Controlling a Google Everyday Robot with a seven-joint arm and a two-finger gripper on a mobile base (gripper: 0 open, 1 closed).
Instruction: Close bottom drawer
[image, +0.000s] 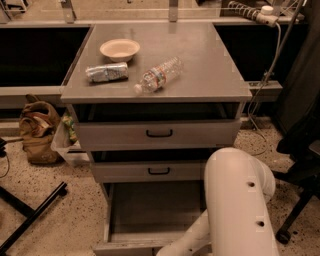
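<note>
The grey metal cabinet (155, 75) has three drawers. The bottom drawer (150, 212) is pulled far out, an open, empty grey tray whose front panel (125, 248) lies at the lower edge of the view. The middle drawer (150, 171) and the upper drawer (157, 134), each with a black loop handle, stand slightly out. My white arm (240, 200) fills the lower right, and its forearm (185, 242) reaches down toward the bottom drawer's front. My gripper is below the picture's lower edge, out of view.
On the cabinet top lie a shallow bowl (119, 49), a crushed can (106, 73) and a plastic bottle (159, 75). A brown bag (37, 132) and a black stand leg (30, 215) are on the floor at the left. A chair base (300, 200) is at the right.
</note>
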